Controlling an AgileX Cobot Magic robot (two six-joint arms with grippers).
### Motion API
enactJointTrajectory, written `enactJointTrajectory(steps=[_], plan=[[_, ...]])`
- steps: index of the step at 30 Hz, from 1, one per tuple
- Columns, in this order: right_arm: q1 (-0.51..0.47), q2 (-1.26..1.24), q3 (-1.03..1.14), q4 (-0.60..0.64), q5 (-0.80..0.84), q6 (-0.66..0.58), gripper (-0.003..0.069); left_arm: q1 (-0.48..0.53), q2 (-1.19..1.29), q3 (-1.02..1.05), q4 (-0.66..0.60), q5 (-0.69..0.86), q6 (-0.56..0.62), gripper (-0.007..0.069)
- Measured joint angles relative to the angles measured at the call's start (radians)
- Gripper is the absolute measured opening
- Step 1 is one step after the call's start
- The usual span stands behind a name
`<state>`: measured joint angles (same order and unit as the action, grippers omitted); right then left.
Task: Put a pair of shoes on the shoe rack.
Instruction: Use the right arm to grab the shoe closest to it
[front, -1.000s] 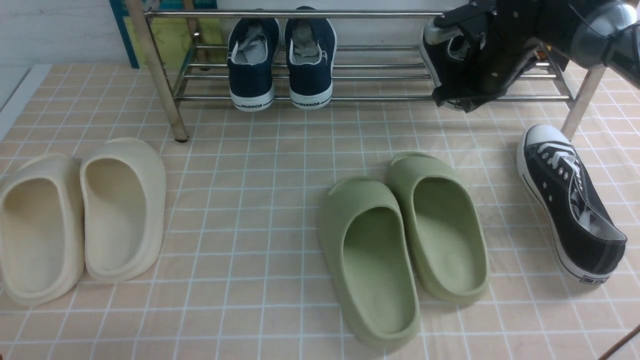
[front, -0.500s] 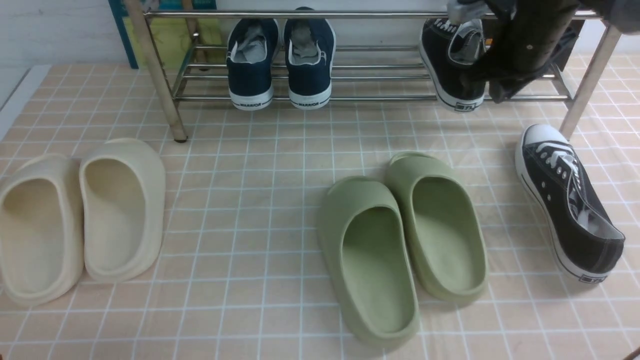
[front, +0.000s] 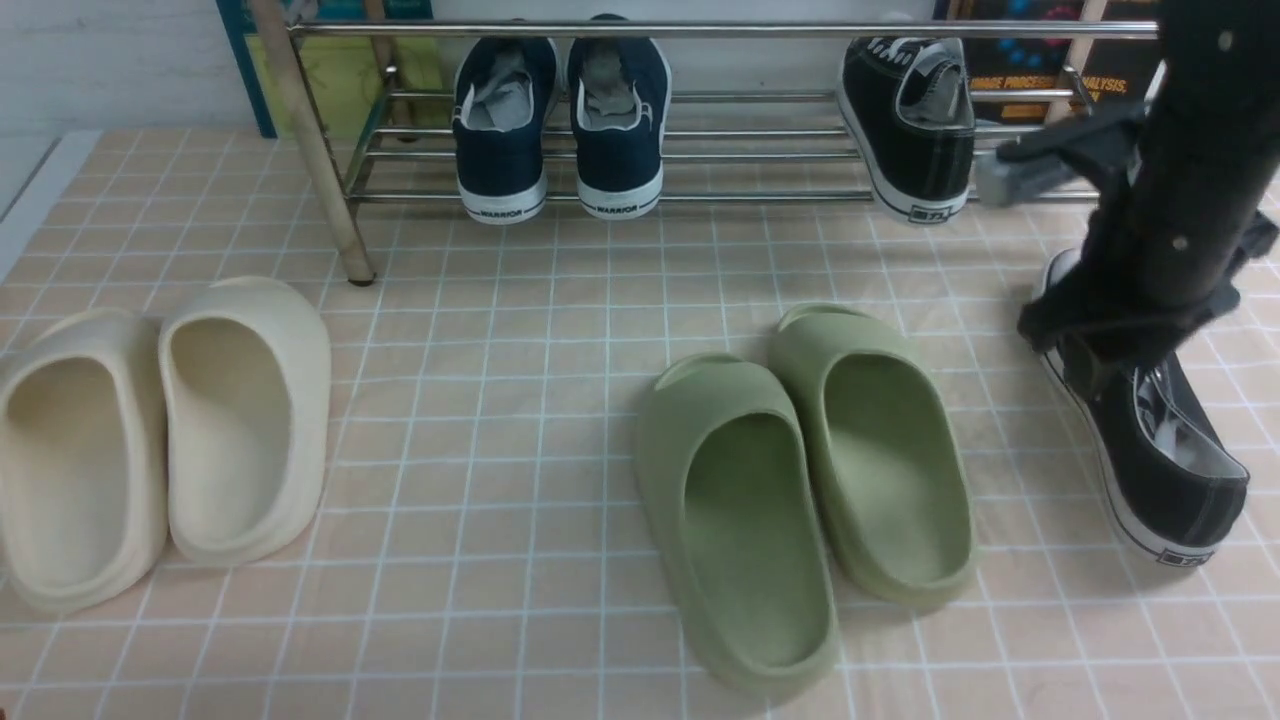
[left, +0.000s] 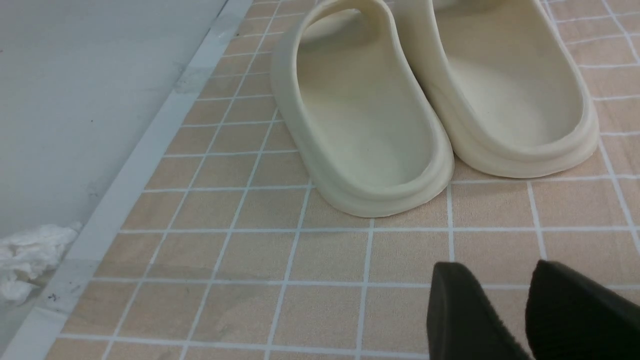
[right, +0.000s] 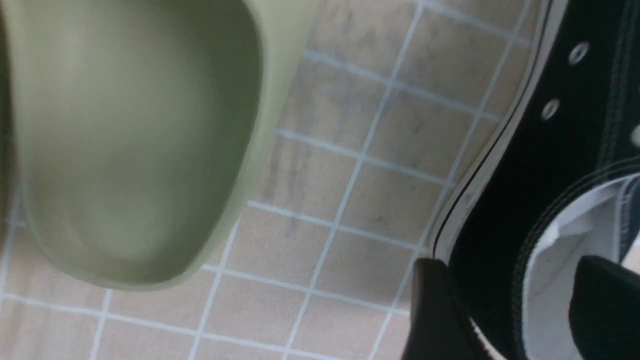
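With one sneaker (front: 915, 130) on the rack (front: 700, 29), the right claw (right: 512, 272) stands wide astride the side of the other sneaker (front: 1180, 470); the left claw (left: 495, 272) gapes empty.

Two black canvas sneakers (front: 912, 150), two navy blue canvas sneakers (front: 500, 150), two olive green foam slippers (front: 740, 520), two cream foam slippers (front: 245, 420), one shiny steel-tube shoe rack (front: 310, 130).

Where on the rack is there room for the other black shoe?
The widest bare bars on the shoe rack lie between the navy sneakers and the shelved black sneaker. A narrower gap sits between the navy pair and the left post. Right of the shelved sneaker, the bars are free.
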<state>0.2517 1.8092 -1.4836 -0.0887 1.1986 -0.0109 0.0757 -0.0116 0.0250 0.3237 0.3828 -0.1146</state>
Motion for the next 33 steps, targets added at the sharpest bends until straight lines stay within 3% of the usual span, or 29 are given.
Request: enactJointTrajectory(steps=[6,14,20,26,30,33], plan=[[0.0,-0.002,0.162,-0.078,-0.083,0.087,0.037,0.0,0.0,0.0,0.0,0.0,0.0,0.0237],[-0.021,-0.008,0.208,-0.123,-0.117,0.141,0.037,0.0,0.0,0.0,0.0,0.0,0.0,0.0237],[-0.116,-0.047,0.242,0.0,-0.191,0.114,0.037,0.0,0.0,0.0,0.0,0.0,0.0,0.0237],[-0.139,-0.045,0.323,0.145,-0.31,-0.037,0.0365,0.0,0.0,0.0,0.0,0.0,0.0,0.0237],[-0.139,-0.043,0.358,0.145,-0.375,-0.079,0.0294,0.0,0.0,0.0,0.0,0.0,0.0,0.0237],[-0.139,-0.043,0.356,0.114,-0.378,-0.079,0.0168,0.0,0.0,0.0,0.0,0.0,0.0,0.0237]])
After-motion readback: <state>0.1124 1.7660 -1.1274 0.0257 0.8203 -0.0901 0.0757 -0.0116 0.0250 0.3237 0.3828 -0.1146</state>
